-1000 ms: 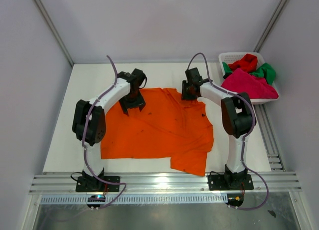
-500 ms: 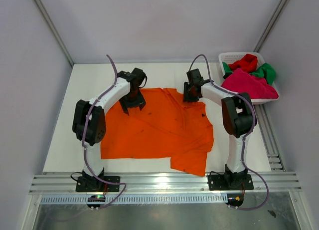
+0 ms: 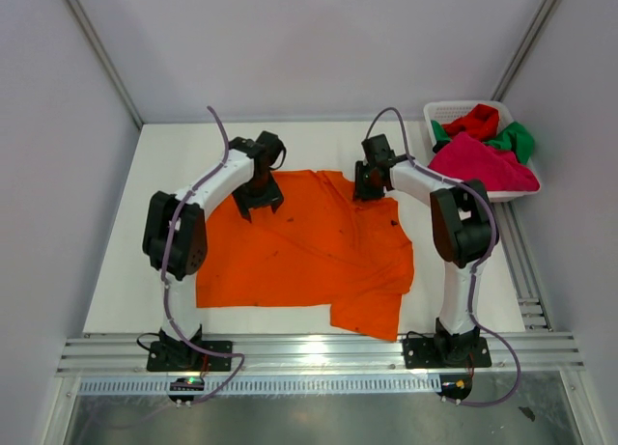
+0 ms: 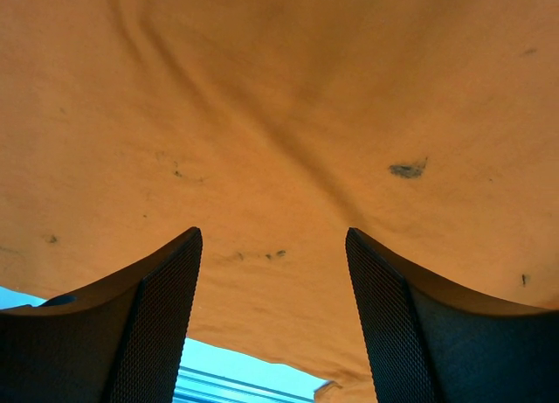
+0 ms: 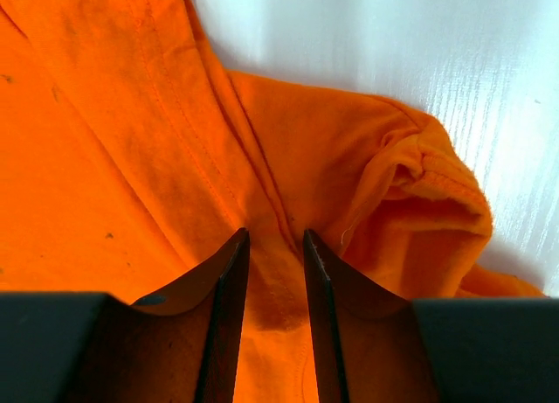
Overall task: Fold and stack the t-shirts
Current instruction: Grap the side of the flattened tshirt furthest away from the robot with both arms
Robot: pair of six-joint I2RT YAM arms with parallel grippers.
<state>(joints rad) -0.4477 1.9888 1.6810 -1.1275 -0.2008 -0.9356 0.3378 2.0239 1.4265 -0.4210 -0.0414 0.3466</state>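
A bright orange t-shirt [image 3: 309, 257] lies spread on the white table, with a bunched sleeve [image 5: 428, 202] at its far right. My left gripper [image 3: 259, 209] is open, low over the shirt's far left part, and orange cloth [image 4: 288, 114] fills its wrist view, with the fingertips [image 4: 188, 246] wide apart. My right gripper [image 3: 366, 188] is at the shirt's far right edge. Its jaws [image 5: 275, 237] stand narrowly apart with a ridge of the orange cloth below them. Magenta-pink [image 3: 481, 163], red [image 3: 473, 122] and green [image 3: 519, 136] t-shirts lie in the basket.
The white lattice basket [image 3: 447, 107] stands at the back right corner. Bare table [image 5: 393, 45] lies just beyond the shirt's far edge. The shirt's near right part [image 3: 372, 315] is folded over near the table's front rail.
Both grippers have shifted only slightly at the shirt's far edge. The right gripper has moved a little toward the near side. The shirt lies the same.
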